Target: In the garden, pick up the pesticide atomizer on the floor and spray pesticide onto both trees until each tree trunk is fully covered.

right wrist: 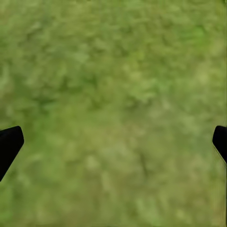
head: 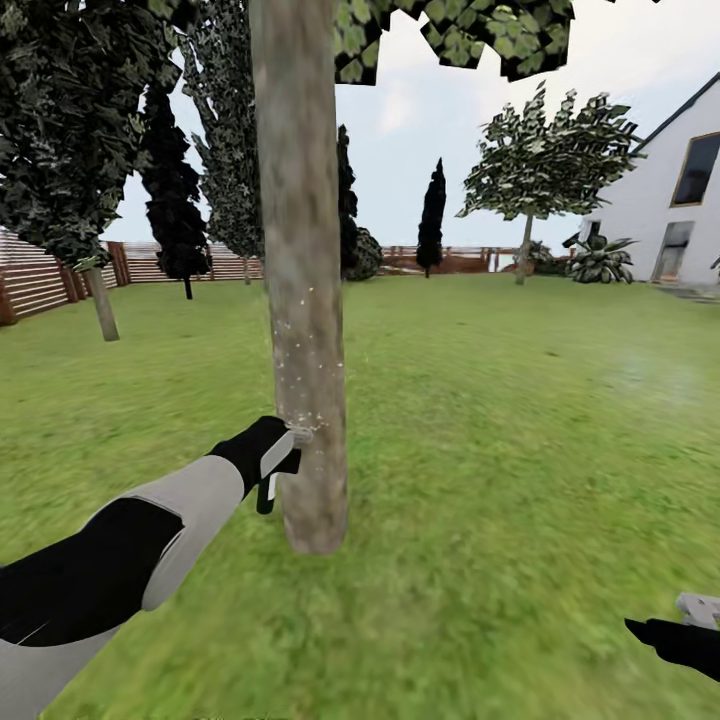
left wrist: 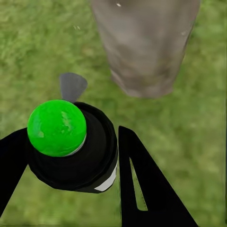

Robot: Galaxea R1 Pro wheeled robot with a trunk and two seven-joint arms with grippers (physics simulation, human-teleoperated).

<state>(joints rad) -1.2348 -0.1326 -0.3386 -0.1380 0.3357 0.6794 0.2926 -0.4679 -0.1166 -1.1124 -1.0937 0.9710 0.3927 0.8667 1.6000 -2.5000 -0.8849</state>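
The pesticide atomizer (left wrist: 71, 156) is a black bottle with a round green cap (left wrist: 56, 127), and my left gripper (left wrist: 75, 163) is shut on it. In the head view the left gripper (head: 272, 462) is held a little in front of the left side of the near tree trunk (head: 300, 300), a thick mottled grey-brown column. White specks dot the trunk just above the gripper. The trunk's base (left wrist: 144, 47) stands in grass beyond the bottle. A second tree (head: 548, 155) with a broad blocky crown stands far off at the right. My right gripper (right wrist: 113, 142) hangs open over grass, low at the right (head: 690, 628).
Lawn (head: 520, 420) spreads all around. A slatted wooden fence (head: 40, 275) runs along the left and back. Dark narrow trees (head: 175, 210) and a slim grey trunk (head: 103, 305) stand at the left. A white house (head: 675, 200) is at the far right.
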